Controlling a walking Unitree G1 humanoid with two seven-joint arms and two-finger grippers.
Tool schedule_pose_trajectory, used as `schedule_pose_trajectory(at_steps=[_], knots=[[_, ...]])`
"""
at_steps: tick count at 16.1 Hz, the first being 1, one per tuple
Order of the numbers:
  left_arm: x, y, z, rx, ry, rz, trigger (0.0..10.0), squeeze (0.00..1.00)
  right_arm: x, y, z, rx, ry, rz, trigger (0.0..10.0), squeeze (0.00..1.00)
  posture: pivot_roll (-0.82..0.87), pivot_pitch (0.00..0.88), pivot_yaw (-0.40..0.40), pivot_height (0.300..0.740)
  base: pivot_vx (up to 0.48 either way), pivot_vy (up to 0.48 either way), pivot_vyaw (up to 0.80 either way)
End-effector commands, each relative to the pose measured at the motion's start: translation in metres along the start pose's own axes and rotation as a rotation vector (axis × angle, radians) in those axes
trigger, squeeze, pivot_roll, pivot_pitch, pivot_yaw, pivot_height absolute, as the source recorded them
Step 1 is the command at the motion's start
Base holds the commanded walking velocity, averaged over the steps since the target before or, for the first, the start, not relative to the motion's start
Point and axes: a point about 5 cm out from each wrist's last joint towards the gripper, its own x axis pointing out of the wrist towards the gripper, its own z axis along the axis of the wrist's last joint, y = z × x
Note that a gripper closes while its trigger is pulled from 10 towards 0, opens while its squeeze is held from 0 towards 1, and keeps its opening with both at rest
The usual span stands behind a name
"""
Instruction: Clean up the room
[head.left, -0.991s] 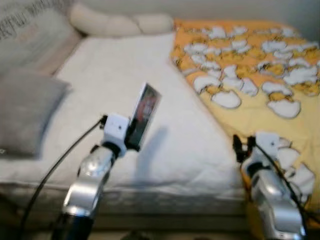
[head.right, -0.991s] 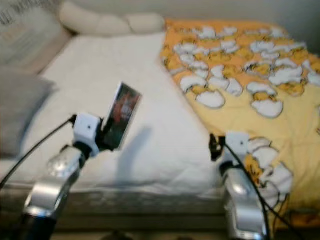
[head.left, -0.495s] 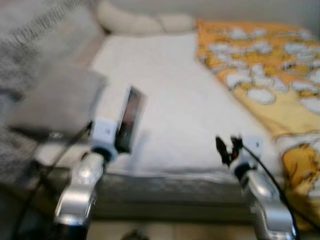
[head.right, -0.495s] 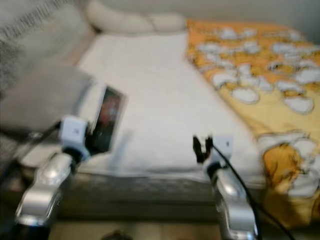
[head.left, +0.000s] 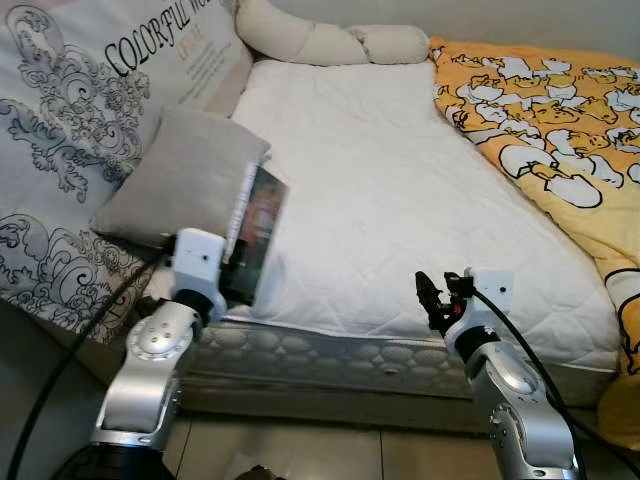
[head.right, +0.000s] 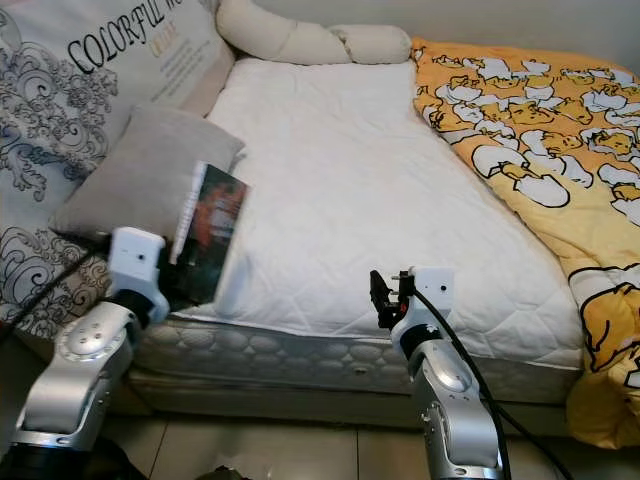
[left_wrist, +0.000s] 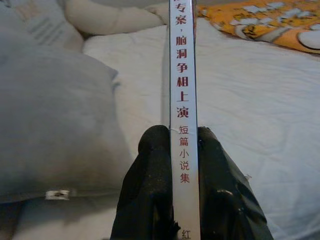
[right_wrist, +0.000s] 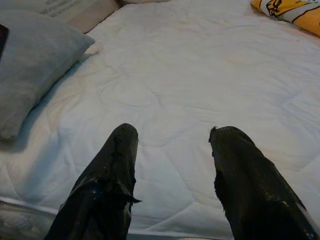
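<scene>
Jaws: left gripper (left_wrist: 172, 150) clamped on 1 book (head.left: 256, 232) above mattress (head.left: 400, 200) edge; right gripper (right_wrist: 172, 150) spread, empty. Book lifted, not yet stowed.

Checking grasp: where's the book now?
The book is clamped upright in the left hand, by the mattress's near left corner, beside the grey pillow.
</scene>
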Motion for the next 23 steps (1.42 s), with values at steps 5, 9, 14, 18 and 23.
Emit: schedule_pose_trajectory(at_steps=[5,9,14,18,23], knots=[[0.0019,-0.0008,0.013,0.005,-0.045,-0.028,10.0,0.0,0.0021,-0.0047,0.0045,0.003,-0.008,0.007,10.0,0.0,-0.01,0.0,0.024,0.74,0.249,0.0,0.0],[0.0023,-0.0011,0.0129,0.004,-0.042,-0.041,10.0,0.0,0.0033,-0.005,0.0053,0.0,-0.01,0.013,10.0,0.0,-0.01,0.0,0.024,0.74,0.256,0.0,0.0],[0.0024,-0.0019,0.0126,-0.002,-0.039,-0.052,10.0,0.0,0.004,-0.0052,0.0057,-0.002,-0.009,0.014,10.0,0.0,-0.01,0.0,0.025,0.74,0.256,0.0,0.0],[0.0019,-0.0029,0.0124,-0.001,-0.038,-0.059,10.0,0.0,0.0047,0.0014,0.0048,-0.094,0.001,0.056,10.0,0.0,-0.01,0.0,0.023,0.74,0.261,0.0,0.4],[0.0005,-0.004,0.0114,-0.003,-0.034,-0.072,10.0,0.0,0.0044,-0.0012,0.004,-0.032,-0.002,0.044,10.0,0.0,-0.01,0.0,0.024,0.74,0.275,0.0,0.16]])
